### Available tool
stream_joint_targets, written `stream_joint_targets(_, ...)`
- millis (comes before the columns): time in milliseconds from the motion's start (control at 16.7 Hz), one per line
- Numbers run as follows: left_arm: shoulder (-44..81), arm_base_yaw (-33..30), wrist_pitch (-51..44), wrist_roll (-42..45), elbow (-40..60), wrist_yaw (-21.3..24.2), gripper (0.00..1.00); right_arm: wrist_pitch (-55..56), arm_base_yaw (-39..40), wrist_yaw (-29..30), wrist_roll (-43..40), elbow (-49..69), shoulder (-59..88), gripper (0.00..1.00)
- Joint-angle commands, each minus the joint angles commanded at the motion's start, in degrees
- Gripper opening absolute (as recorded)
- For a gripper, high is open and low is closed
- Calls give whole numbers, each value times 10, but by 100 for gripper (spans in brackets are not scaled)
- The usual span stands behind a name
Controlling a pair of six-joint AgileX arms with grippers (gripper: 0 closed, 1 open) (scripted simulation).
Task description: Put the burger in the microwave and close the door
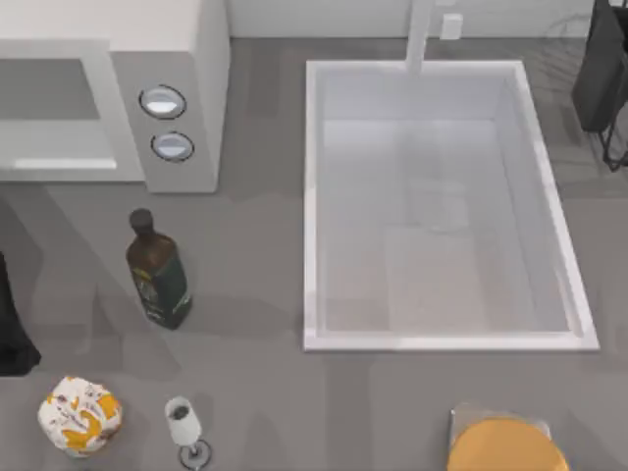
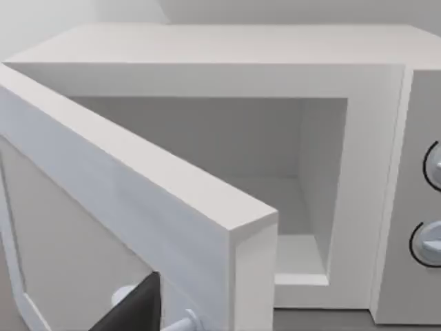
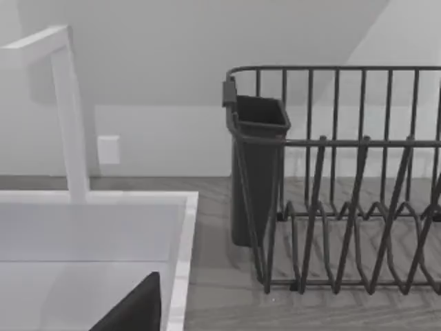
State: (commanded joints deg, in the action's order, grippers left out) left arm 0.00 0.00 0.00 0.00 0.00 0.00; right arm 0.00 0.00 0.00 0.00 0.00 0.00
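Note:
The burger [image 1: 78,416], a white lump with orange-yellow blotches, lies on the counter at the front left. At the back left stands the white microwave [image 1: 177,59] with two round knobs [image 1: 163,102]. In the left wrist view its door [image 2: 138,207] is swung partly open and the bare cavity [image 2: 275,186] shows behind it. My left gripper [image 2: 134,310] sits close against the door's front, beside the silver handle mount [image 2: 187,321]. The left arm [image 1: 10,329] is a dark shape at the table's left edge. My right gripper [image 3: 134,310] hovers over the sink's rim, far from the burger.
A dark bottle [image 1: 157,270] stands between the microwave and the burger. A small glass [image 1: 183,424] is just right of the burger. The white sink [image 1: 314,196] fills the middle right, a dark dish rack [image 3: 344,179] stands at the back right, and an orange disc [image 1: 505,446] rests on a grey board at the front right.

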Motion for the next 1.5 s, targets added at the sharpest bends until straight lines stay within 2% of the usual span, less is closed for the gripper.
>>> stream_joint_targets(240, 17, -4, -12, 4, 10, 0, 100, 0, 0, 0, 0, 0, 0, 100)
stream_joint_targets(420, 84, -18, -58, 17, 50, 0, 100, 0, 0, 0, 0, 0, 0, 100)
stream_joint_targets(1200, 609, -126, -410, 115, 349, 1, 100, 0, 0, 0, 0, 0, 0, 100)
stream_joint_targets(1500, 761, -158, -513, 143, 438, 1, 100, 0, 0, 0, 0, 0, 0, 100)
